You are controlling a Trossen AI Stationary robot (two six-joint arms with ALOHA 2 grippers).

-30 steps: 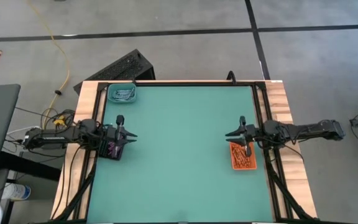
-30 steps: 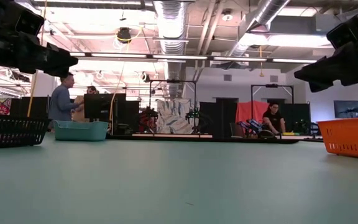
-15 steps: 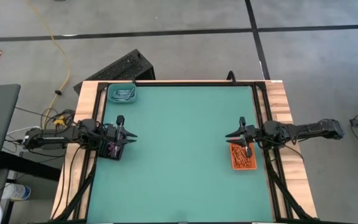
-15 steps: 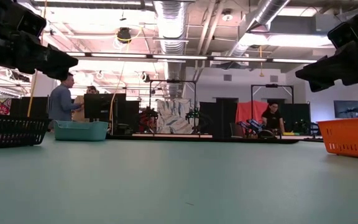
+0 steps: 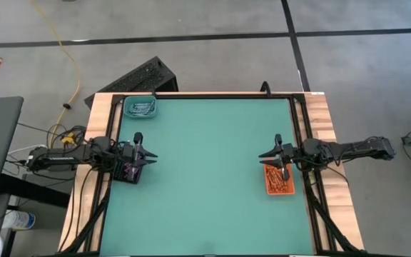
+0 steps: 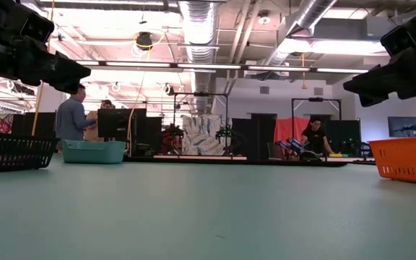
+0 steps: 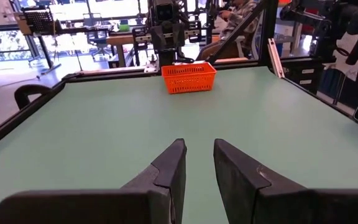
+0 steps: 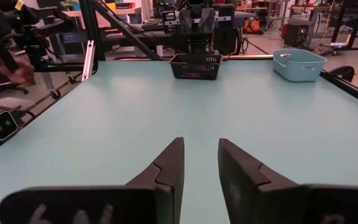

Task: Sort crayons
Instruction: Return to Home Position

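The left gripper [image 7: 199, 144] is being held with its fingers parted by a narrow gap, and nothing is being gripped. The right gripper [image 8: 201, 142] is being held the same way, empty. No loose crayon is being shown on the green surface [image 5: 205, 178] between them, so no pick is being called for; a retreat to rest is being judged the step in hand.

The purple crayons [image 5: 129, 171] are being held in the black mesh plastic tray [image 5: 119, 176], partly under the left gripper. The orange crayons [image 5: 280, 183] are being held in the orange mesh plastic tray [image 5: 293, 188], partly under the right gripper. Farther off, the pale crayons [image 5: 142, 108] are being held in the teal plastic tray [image 5: 126, 112] at the far left corner. Their long axes cannot be told. No writing is being made out.
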